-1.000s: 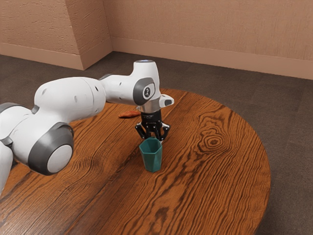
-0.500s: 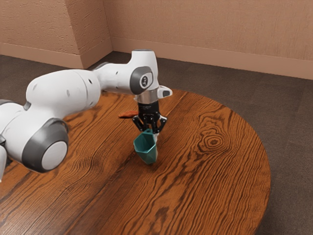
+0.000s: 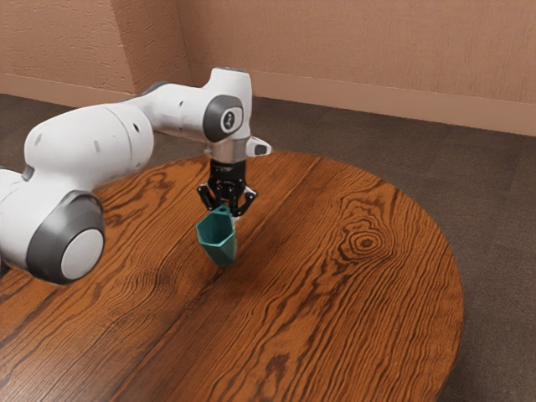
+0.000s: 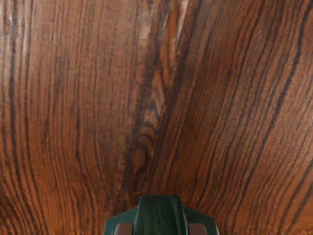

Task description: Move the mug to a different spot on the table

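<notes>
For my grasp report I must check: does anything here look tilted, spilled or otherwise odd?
Yes. The teal faceted mug hangs askew: the black fingers pinch it by its handle, so it leans instead of standing upright over the round wooden table. Nothing is spilled or damaged.

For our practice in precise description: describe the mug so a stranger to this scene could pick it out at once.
Start at the round wooden table, then follow the white arm to its black tool. The mug sits tilted in that tool's grip; it is the only teal thing, with flat, faceted sides.
</notes>
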Tool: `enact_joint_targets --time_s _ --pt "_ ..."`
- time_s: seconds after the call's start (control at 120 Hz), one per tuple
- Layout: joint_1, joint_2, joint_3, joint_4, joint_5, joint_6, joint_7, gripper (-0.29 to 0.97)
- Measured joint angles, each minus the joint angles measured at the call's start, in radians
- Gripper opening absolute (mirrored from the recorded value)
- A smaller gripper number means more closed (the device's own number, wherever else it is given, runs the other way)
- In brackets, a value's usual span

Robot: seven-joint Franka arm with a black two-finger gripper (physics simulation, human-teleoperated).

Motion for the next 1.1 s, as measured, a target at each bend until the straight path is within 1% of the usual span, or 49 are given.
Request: enact_joint_targets --time_s 0.192,0.392,0.575,1.1 --pt "0.01 0.018 -0.006 0.004 0.012 -0.077 0.038 -0.04" --pt "0.022 0.073 -0.029 0.043 0.017 -0.108 0.083 -0.05" --pt "0.031 0.123 -0.044 0.121 0.019 -0.107 0.114 -0.07" --pt "0.051 0.17 -0.046 0.125 0.037 -0.062 0.164 -0.08"
